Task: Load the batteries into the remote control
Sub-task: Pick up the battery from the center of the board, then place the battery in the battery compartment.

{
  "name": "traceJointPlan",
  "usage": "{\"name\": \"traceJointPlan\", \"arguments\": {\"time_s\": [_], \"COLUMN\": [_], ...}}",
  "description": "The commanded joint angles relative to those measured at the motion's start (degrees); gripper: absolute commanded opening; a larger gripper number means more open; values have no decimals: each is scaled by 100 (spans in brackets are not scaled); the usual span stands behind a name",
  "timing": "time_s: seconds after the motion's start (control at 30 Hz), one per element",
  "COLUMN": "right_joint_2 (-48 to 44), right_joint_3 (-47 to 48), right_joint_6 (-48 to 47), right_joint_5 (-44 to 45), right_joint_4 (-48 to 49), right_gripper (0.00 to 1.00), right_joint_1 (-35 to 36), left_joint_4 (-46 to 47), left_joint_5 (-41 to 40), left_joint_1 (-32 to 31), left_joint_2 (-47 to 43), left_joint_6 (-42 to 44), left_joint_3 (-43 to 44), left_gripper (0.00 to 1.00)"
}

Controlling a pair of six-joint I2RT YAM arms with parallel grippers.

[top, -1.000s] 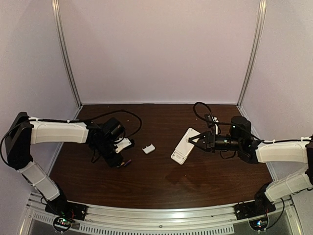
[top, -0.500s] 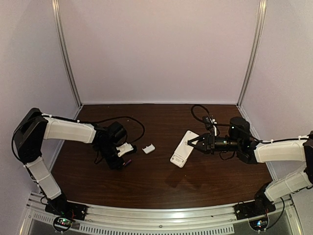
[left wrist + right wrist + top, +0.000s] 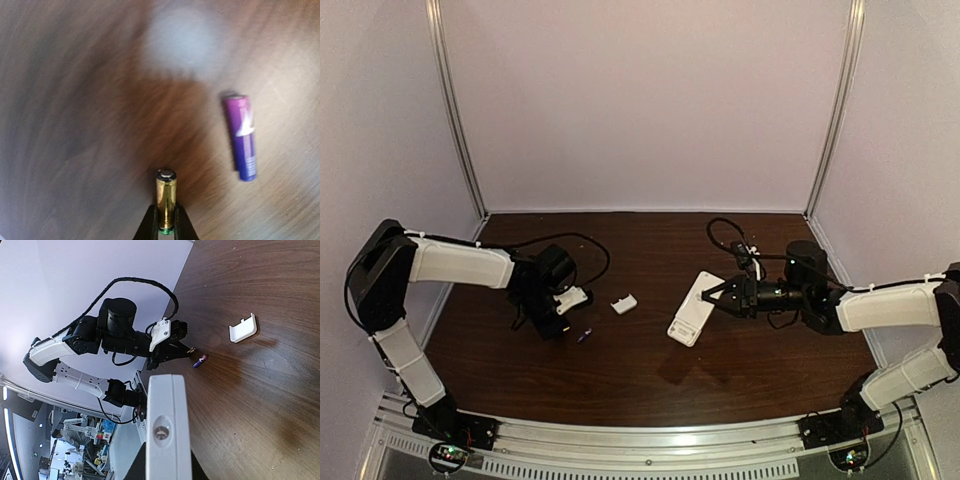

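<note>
The left end effector pinches the gold battery by one end, well left of the remote control, which the right end effector clamps by one end above the worktop. The purple battery lies loose on the wood, the detached white cover between it and the remote control. Neither cell looks loaded yet, so both insertions remain.

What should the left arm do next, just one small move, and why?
Probably lift straight up. The left gripper is pinched on the end of the gold battery, and the purple battery lies loose on the table just beside it, so a vertical lift should avoid knocking it. The right gripper holds the remote, waiting.
</note>
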Motion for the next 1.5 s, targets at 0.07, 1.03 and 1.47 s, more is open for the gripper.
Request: {"name": "traceJointPlan", "arguments": {"time_s": [0.07,1.03,1.47], "right_joint_2": [202,1999,2186], "right_joint_3": [-227,-683,-625], "right_joint_6": [504,3381,3484], "right_joint_5": [-408,-423,-223], "right_joint_4": [543,4385,4439], "right_gripper": [0,0,0], "right_joint_1": [-25,901,1048], "left_joint_4": [-150,-1111,-1569], "left_joint_5": [-576,-1082,-1670], "left_joint_1": [-294,-4006,-4054], "left_joint_2": [-943,-109,379], "left_joint_6": [506,1842,1740], "left_joint_3": [617,2803,3114], "left_gripper": [0,2,4]}}
